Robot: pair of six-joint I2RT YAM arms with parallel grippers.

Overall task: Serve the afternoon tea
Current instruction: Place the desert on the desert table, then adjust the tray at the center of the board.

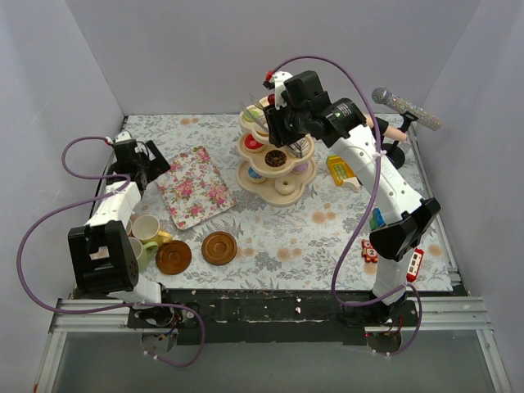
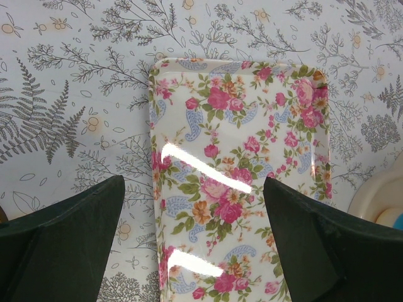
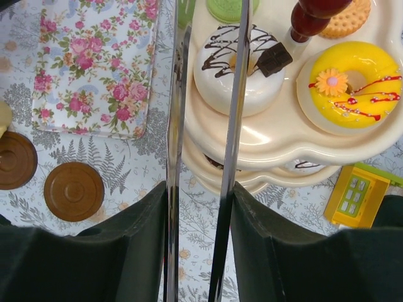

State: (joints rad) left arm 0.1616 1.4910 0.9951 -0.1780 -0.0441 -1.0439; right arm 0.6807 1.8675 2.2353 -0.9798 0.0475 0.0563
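The cream three-tier stand with its red knob stands at the back centre and carries toy donuts. In the right wrist view the top tier holds a white chocolate-drizzled donut and a yellow donut. My right gripper is closing on the metal tongs. It holds them above the stand, with the arms apart over the white donut's left half. My left gripper is open and empty above the floral tray. Pastel cups and two brown saucers sit at the front left.
The floral tray lies left of the stand. A microphone and a yellow toy are right of the stand. Small toy blocks lie by the right arm's base. White walls enclose the table.
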